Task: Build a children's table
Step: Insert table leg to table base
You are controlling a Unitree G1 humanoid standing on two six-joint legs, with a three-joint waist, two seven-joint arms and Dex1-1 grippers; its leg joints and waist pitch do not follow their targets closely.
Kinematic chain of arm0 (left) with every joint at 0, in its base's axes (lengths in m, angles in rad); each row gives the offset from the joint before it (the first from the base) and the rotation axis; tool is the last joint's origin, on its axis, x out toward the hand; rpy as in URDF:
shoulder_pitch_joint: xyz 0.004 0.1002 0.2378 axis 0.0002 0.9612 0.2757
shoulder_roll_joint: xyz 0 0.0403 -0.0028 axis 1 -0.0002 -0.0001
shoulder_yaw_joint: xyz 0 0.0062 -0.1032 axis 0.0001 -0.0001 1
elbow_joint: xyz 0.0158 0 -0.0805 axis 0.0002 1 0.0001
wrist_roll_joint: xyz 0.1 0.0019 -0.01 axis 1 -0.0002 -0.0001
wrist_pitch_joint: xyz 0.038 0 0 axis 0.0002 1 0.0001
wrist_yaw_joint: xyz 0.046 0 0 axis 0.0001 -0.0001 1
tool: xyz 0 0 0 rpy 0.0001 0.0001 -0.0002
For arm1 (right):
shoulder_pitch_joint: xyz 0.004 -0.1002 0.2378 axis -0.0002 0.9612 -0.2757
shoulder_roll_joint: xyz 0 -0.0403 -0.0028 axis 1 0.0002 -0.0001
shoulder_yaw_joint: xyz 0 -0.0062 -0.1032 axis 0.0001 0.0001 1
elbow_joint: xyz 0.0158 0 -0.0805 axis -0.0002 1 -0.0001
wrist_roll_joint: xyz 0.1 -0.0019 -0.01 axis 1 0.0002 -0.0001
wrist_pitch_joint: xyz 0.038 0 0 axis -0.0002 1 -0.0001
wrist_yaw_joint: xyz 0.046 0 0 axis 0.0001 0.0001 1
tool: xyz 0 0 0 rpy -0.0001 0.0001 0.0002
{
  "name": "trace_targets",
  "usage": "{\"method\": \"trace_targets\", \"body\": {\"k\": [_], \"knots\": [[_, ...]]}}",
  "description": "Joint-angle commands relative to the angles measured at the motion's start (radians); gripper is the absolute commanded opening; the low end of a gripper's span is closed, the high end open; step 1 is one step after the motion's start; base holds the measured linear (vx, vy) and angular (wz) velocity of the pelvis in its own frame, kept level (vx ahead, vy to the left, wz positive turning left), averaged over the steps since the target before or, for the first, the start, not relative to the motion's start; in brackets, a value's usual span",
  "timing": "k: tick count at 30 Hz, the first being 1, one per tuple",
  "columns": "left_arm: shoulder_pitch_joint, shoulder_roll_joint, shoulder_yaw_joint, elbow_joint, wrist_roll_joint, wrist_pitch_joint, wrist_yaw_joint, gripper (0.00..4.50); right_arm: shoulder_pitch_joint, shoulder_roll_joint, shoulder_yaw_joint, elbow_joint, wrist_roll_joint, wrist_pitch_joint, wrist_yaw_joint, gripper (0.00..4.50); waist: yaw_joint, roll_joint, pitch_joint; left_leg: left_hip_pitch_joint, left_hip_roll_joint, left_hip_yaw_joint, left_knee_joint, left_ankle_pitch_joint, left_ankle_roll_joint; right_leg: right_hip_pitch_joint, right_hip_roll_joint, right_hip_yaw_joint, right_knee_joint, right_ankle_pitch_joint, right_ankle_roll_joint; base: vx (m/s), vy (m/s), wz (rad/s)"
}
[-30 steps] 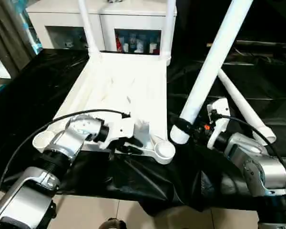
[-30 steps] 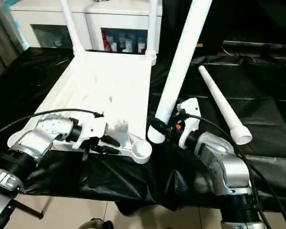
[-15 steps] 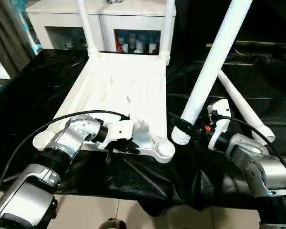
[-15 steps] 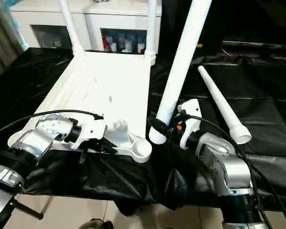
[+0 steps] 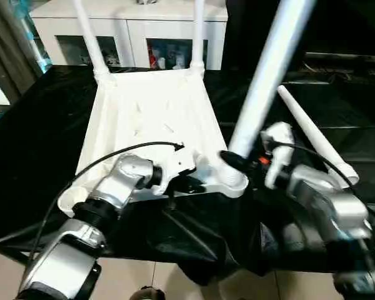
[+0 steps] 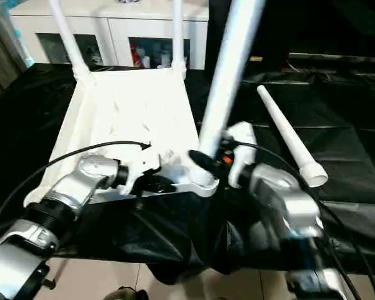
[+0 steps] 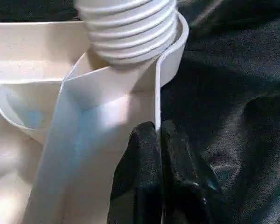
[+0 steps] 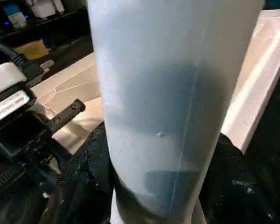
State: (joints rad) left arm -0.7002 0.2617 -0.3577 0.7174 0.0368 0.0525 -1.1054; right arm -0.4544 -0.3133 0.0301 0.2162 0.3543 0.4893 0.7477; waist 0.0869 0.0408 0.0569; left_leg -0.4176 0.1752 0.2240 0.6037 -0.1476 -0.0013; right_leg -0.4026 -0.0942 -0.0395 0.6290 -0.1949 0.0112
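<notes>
The leg (image 5: 262,81) wants to stay square over the near corner socket (image 5: 232,179) while it is twisted in, with the tabletop (image 5: 151,119) held from sliding. The left gripper (image 7: 159,154) is pinched tight on the tabletop's near rim, just beside that socket. The right gripper (image 5: 237,161) clasps the leg's lower end, its threads entering the socket. Beyond it, a spare leg (image 5: 312,134) lies on the counter (image 5: 37,137); two fitted legs (image 5: 86,34) stand farthest off.

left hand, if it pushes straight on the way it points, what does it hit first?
Likely the threaded end of the leg in the corner socket. The left hand is pinching the tabletop rim right behind it; depth is uncertain.
</notes>
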Motion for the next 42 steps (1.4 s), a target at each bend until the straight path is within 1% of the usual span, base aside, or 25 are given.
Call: {"method": "trace_targets", "body": {"k": [1, 2, 3, 4, 6, 7, 9, 10, 11, 12, 15, 19, 20, 24, 28, 30, 31, 35, 39, 42], "knots": [[0.002, 0.0, 0.025, -0.003, -0.005, 0.006, 0.038, 0.0, -0.011, -0.013, 0.026, 0.05, -0.028, 0.02, 0.015, 1.91, 0.002, -0.022, -0.076, 0.044, 0.056, -0.04, -0.07, -0.252, -0.002, 0.031, -0.062, 0.032, -0.082, -0.216, -0.223, 0.0, 0.0, 0.0], [0.0, 0.0, 0.026, -0.001, -0.006, 0.008, 0.039, 0.0, -0.016, -0.017, 0.032, 0.055, -0.031, 0.024, 0.021, 1.91, 0.001, -0.025, -0.075, 0.044, 0.056, -0.039, -0.07, -0.252, -0.001, 0.03, -0.062, 0.032, -0.083, -0.216, -0.221, 0.0, 0.0, 0.0], [-0.004, 0.004, 0.027, 0.002, -0.006, 0.008, 0.037, 0.0, -0.024, -0.027, 0.044, 0.066, -0.039, 0.028, 0.035, 1.91, 0.002, -0.023, -0.075, 0.044, 0.056, -0.039, -0.071, -0.255, -0.002, 0.03, -0.061, 0.032, -0.083, -0.217, -0.219, 0.0, 0.0, 0.0], [-0.006, 0.005, 0.028, 0.001, -0.004, 0.009, 0.037, 0.0, -0.028, -0.031, 0.048, 0.075, -0.041, 0.027, 0.041, 1.91, 0.002, -0.027, -0.075, 0.044, 0.055, -0.039, -0.071, -0.256, -0.002, 0.031, -0.062, 0.032, -0.083, -0.219, -0.215, 0.0, 0.0, 0.0], [-0.006, 0.006, 0.028, -0.001, -0.003, 0.01, 0.037, 0.0, -0.031, -0.033, 0.05, 0.081, -0.042, 0.025, 0.045, 1.91, 0.002, -0.026, -0.076, 0.043, 0.055, -0.039, -0.07, -0.254, -0.001, 0.031, -0.063, 0.033, -0.084, -0.218, -0.214, 0.0, 0.0, 0.0], [-0.008, 0.008, 0.03, 0.0, -0.004, 0.011, 0.032, 0.0, -0.039, -0.037, 0.053, 0.098, -0.044, 0.024, 0.049, 1.91, 0.002, -0.03, -0.076, 0.043, 0.055, -0.039, -0.069, -0.251, 0.002, 0.031, -0.064, 0.033, -0.083, -0.217, -0.214, 0.0, 0.0, 0.0], [-0.009, 0.007, 0.042, 0.002, -0.014, 0.011, 0.027, 0.0, -0.05, -0.046, 0.064, 0.123, -0.056, 0.026, 0.057, 1.91, 0.002, -0.029, -0.076, 0.042, 0.055, -0.039, -0.069, -0.246, 0.002, 0.031, -0.063, 0.032, -0.084, -0.222, -0.215, 0.0, 0.0, 0.0], [-0.009, 0.007, 0.043, 0.003, -0.015, 0.01, 0.026, 0.0, -0.052, -0.047, 0.066, 0.127, -0.059, 0.026, 0.059, 1.91, 0.002, -0.03, -0.076, 0.043, 0.055, -0.038, -0.069, -0.248, 0.003, 0.03, -0.063, 0.032, -0.084, -0.224, -0.213, 0.0, 0.0, 0.0], [-0.009, 0.005, 0.048, 0.004, -0.02, 0.006, 0.027, 0.0, -0.051, -0.05, 0.068, 0.123, -0.057, 0.033, 0.064, 1.91, 0.002, -0.03, -0.075, 0.043, 0.056, -0.039, -0.07, -0.249, 0.003, 0.03, -0.063, 0.032, -0.084, -0.227, -0.212, 0.0, 0.0, 0.0], [-0.008, -0.001, 0.065, 0.008, -0.039, 0.001, 0.026, 0.0, -0.05, -0.055, 0.069, 0.115, -0.052, 0.046, 0.074, 1.91, 0.002, -0.033, -0.076, 0.043, 0.056, -0.038, -0.07, -0.25, 0.003, 0.03, -0.062, 0.032, -0.084, -0.224, -0.211, 0.0, 0.0, 0.0], [-0.004, 0.0, 0.074, 0.013, -0.048, -0.007, 0.02, 0.0, -0.042, -0.071, 0.072, 0.095, -0.045, 0.065, 0.095, 1.91, 0.003, -0.033, -0.075, 0.042, 0.055, -0.038, -0.069, -0.254, 0.006, 0.03, -0.063, 0.033, -0.086, -0.238, -0.208, 0.0, 0.0, 0.0], [-0.001, 0.005, 0.073, 0.017, -0.046, -0.012, 0.02, 0.0, -0.039, -0.086, 0.069, 0.085, -0.035, 0.076, 0.109, 1.91, 0.003, -0.034, -0.075, 0.042, 0.056, -0.038, -0.069, -0.254, 0.006, 0.03, -0.063, 0.033, -0.087, -0.252, -0.203, 0.0, 0.0, 0.0], [-0.001, 0.006, 0.073, 0.018, -0.045, -0.013, 0.021, 0.0, -0.038, -0.088, 0.068, 0.083, -0.035, 0.077, 0.111, 1.91, 0.003, -0.036, -0.075, 0.043, 0.056, -0.038, -0.07, -0.256, 0.006, 0.029, -0.063, 0.033, -0.088, -0.255, -0.203, 0.0, 0.0, 0.0], [-0.001, 0.008, 0.073, 0.017, -0.043, -0.018, 0.023, 0.0, -0.031, -0.098, 0.06, 0.073, -0.032, 0.087, 0.119, 1.91, 0.004, -0.035, -0.075, 0.043, 0.056, -0.038, -0.07, -0.256, 0.007, 0.028, -0.063, 0.033, -0.088, -0.258, -0.201, 0.0, 0.0, 0.0], [-0.001, 0.01, 0.066, 0.013, -0.038, -0.023, 0.012, 0.0, -0.031, -0.092, 0.061, 0.09, -0.037, 0.082, 0.119, 1.91, 0.001, -0.037, -0.074, 0.04, 0.055, -0.04, -0.072, -0.262, 0.004, 0.029, -0.064, 0.032, -0.09, -0.274, -0.199, 0.0, 0.0, 0.0], [-0.001, 0.01, 0.065, 0.012, -0.037, -0.023, 0.011, 0.0, -0.032, -0.092, 0.064, 0.086, -0.034, 0.088, 0.118, 1.9, 0.002, -0.036, -0.073, 0.042, 0.056, -0.04, -0.072, -0.264, 0.003, 0.027, -0.063, 0.032, -0.09, -0.273, -0.198, 0.0, 0.0, 0.0], [-0.001, 0.012, 0.064, 0.012, -0.036, -0.022, 0.01, 0.0, -0.032, -0.094, 0.067, 0.075, -0.028, 0.098, 0.121, 1.9, 0.002, -0.038, -0.074, 0.043, 0.056, -0.039, -0.072, -0.268, 0.002, 0.027, -0.063, 0.033, -0.09, -0.276, -0.198, 0.0, 0.0, 0.0], [0.0, 0.016, 0.063, 0.009, -0.034, -0.022, 0.007, 0.0, -0.034, -0.101, 0.066, 0.062, -0.021, 0.108, 0.13, 1.9, 0.003, -0.039, -0.074, 0.043, 0.057, -0.039, -0.072, -0.263, 0.002, 0.026, -0.063, 0.033, -0.09, -0.272, -0.198, 0.0, 0.0, 0.0], [0.001, 0.018, 0.06, 0.009, -0.032, -0.026, 0.002, 0.0, -0.057, -0.088, 0.064, 0.128, -0.037, 0.07, 0.127, 1.9, 0.002, -0.039, -0.073, 0.042, 0.056, -0.039, -0.071, -0.268, 0.0, 0.026, -0.065, 0.033, -0.092, -0.288, -0.196, 0.0, 0.0, 0.0], [0.001, 0.018, 0.058, 0.009, -0.031, -0.027, -0.001, 0.0, -0.068, -0.077, 0.054, 0.159, -0.034, 0.064, 0.121, 1.9, 0.001, -0.038, -0.072, 0.044, 0.057, -0.039, -0.072, -0.278, -0.004, 0.024, -0.065, 0.033, -0.093, -0.299, -0.197, 0.0, 0.0, 0.0]]}}
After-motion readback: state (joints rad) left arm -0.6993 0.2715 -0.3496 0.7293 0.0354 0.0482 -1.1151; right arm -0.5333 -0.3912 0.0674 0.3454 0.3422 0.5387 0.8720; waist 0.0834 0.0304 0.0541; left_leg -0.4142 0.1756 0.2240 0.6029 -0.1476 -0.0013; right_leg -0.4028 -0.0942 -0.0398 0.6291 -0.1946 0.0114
